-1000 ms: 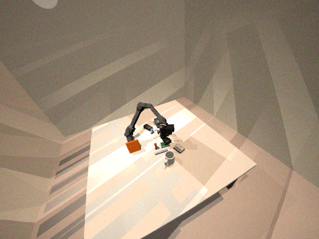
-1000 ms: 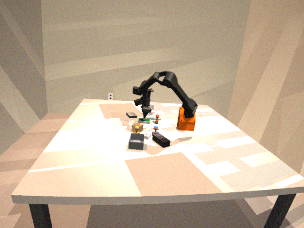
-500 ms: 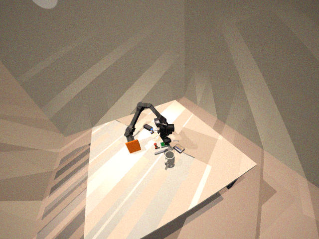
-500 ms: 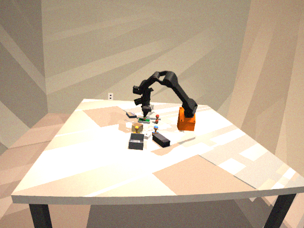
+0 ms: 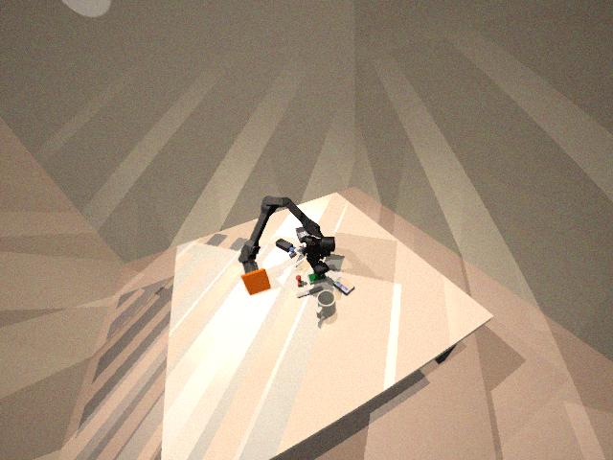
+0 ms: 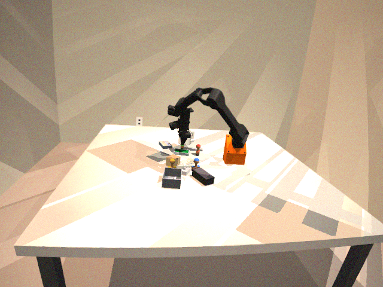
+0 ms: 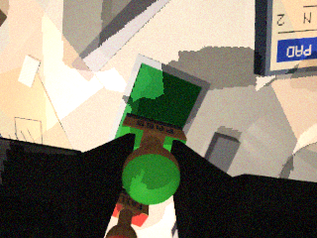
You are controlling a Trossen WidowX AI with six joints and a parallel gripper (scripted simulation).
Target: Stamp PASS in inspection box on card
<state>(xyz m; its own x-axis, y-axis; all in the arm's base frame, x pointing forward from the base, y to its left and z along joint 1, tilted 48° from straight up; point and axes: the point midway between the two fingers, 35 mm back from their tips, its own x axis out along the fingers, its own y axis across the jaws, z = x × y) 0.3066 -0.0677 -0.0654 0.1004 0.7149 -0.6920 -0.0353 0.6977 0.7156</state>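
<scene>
My gripper [image 7: 153, 144] [image 6: 183, 141] [image 5: 316, 265] is shut on the PASS stamp [image 7: 150, 178] [image 6: 182, 145], which has a green ball knob and a brown base. The stamp is upright and sits low over the near edge of the green ink pad [image 7: 165, 96] [image 6: 181, 152] [image 5: 313, 277]. I cannot tell whether the stamp face touches the pad. A pale card [image 7: 50, 126] with a thin outlined box lies to the left of the pad in the wrist view.
A red-knobbed stamp [image 7: 130, 217] [image 6: 197, 149] [image 5: 299, 280] stands beside the pad. A blue-knobbed stamp [image 6: 195, 162], a yellow-knobbed stamp [image 6: 172, 162], a dark tray [image 6: 171, 179] and a black block [image 6: 203, 176] are nearby. A mug [image 5: 326, 302], a labelled notepad [image 7: 292, 35] [image 5: 344, 286] and the orange arm base [image 6: 234, 153] are close by.
</scene>
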